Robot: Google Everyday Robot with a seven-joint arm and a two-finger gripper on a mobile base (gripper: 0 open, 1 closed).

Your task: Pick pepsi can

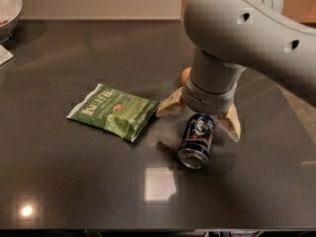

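The pepsi can (196, 139) lies on its side on the dark table (74, 181), its silver end towards me. My gripper (200, 116) hangs just above and behind the can. Its two tan fingers are spread wide, one (169, 106) to the can's left and one (230, 123) to its right. The can's far end lies between them, and neither finger touches it. The grey arm (237, 38) covers the table behind the can.
A green chip bag (114, 110) lies flat to the left of the can. A small orange round thing (185, 75) peeks out behind the arm. A white bowl (9, 10) stands at the far left corner. A bright reflection (159, 183) lies on the table in front.
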